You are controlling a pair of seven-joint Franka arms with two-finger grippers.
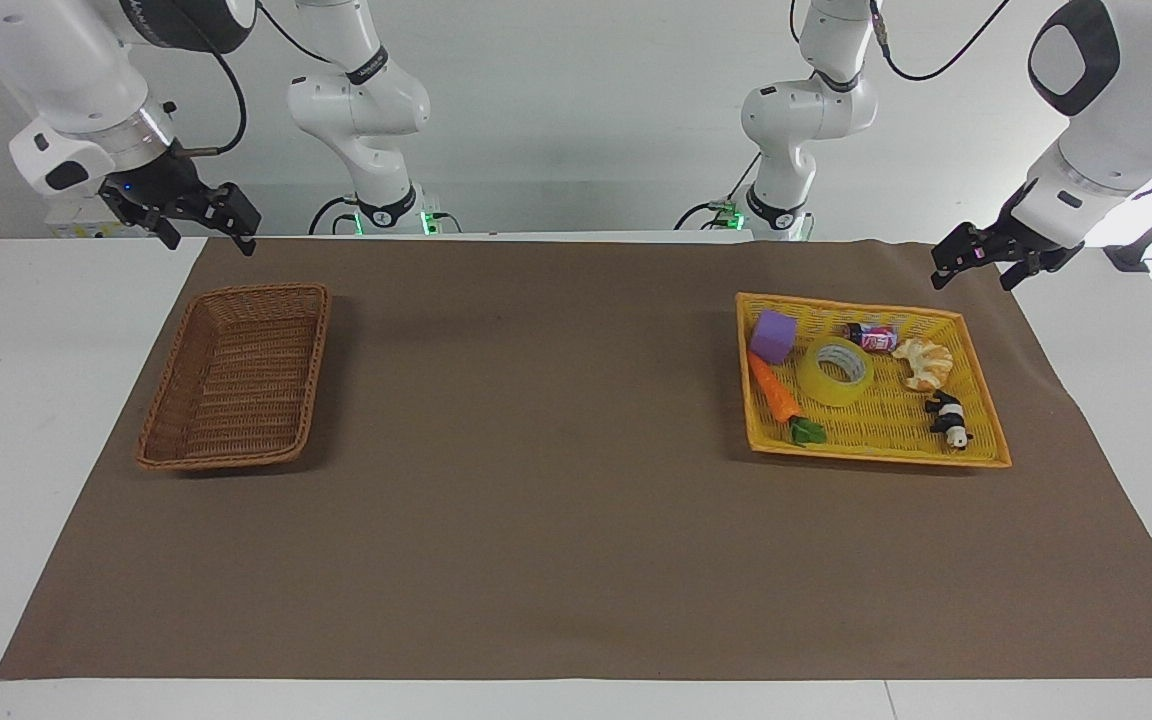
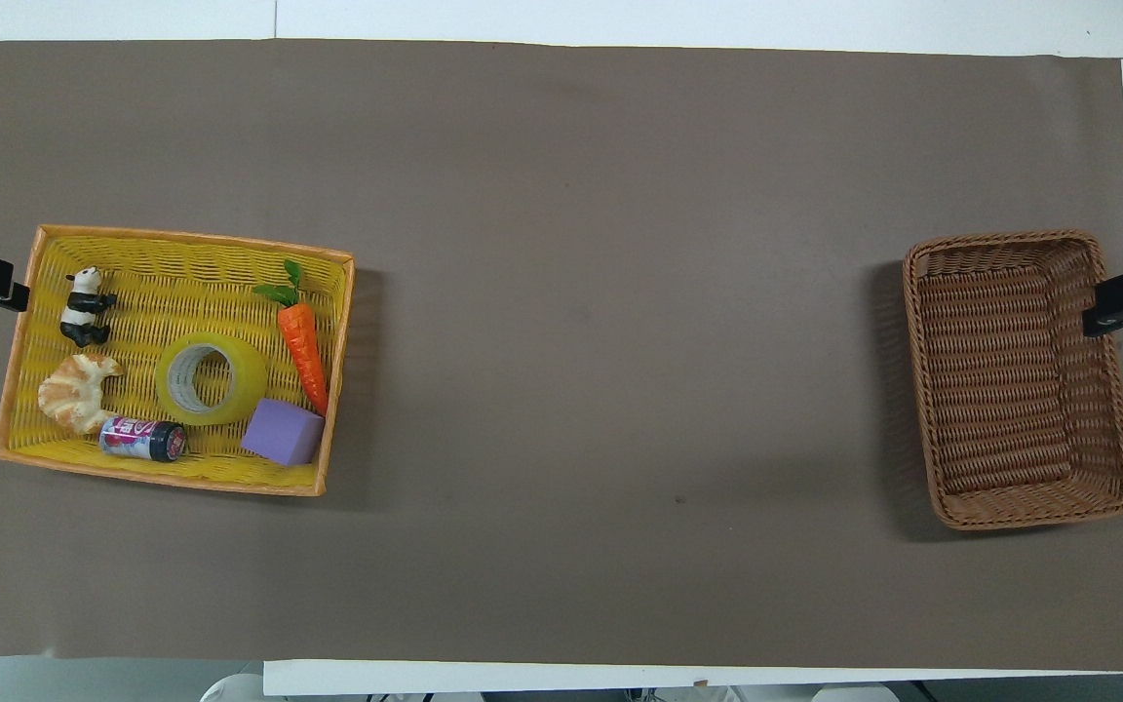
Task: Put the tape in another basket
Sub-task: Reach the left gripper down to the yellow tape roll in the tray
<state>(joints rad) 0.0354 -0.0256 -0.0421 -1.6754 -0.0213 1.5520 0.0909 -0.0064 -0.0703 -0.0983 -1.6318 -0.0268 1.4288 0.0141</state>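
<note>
The tape (image 1: 837,371) lies flat, hole up, in the middle of the yellow plastic basket (image 1: 876,458); it also shows in the overhead view (image 2: 211,378). The brown wicker basket (image 1: 236,375) stands empty at the right arm's end of the table, and shows in the overhead view (image 2: 1010,380). My left gripper (image 1: 973,279) hangs open and empty in the air over the mat's corner beside the yellow basket. My right gripper (image 1: 213,243) hangs open and empty over the mat's edge beside the wicker basket. Neither touches anything.
In the yellow basket (image 2: 191,237), around the tape, lie a purple block (image 2: 281,432), a toy carrot (image 2: 305,341), a small can (image 2: 142,439), a croissant (image 2: 76,392) and a panda figure (image 2: 84,305). A brown mat (image 1: 556,450) covers the table between the baskets.
</note>
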